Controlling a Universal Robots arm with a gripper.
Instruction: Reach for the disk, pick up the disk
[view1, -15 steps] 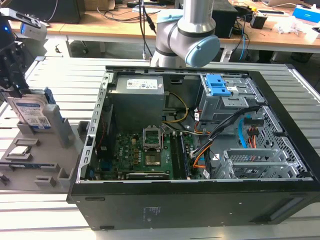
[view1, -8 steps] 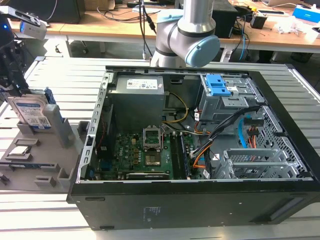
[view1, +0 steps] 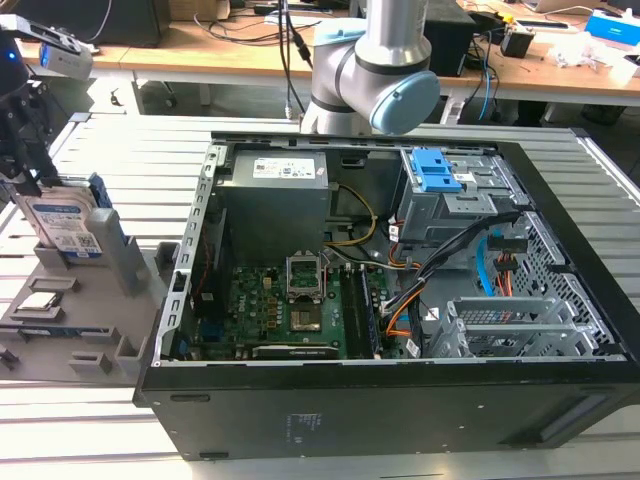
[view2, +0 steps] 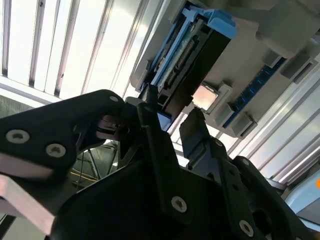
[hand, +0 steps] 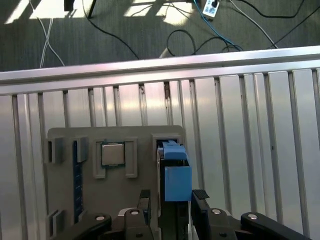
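Blue-framed flat metal, the disk (hand: 176, 172) stands on edge in a grey slotted holder (hand: 140, 137). The black gripper (hand: 172, 197) straddles it, jaws apart, gripping nothing.

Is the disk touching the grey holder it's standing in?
Touching. In the exterior view the disk stands upright with its lower edge seated in a slot of the grey holder.

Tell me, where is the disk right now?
The disk stands upright in the grey holder at the exterior view's left, beside the open computer case.
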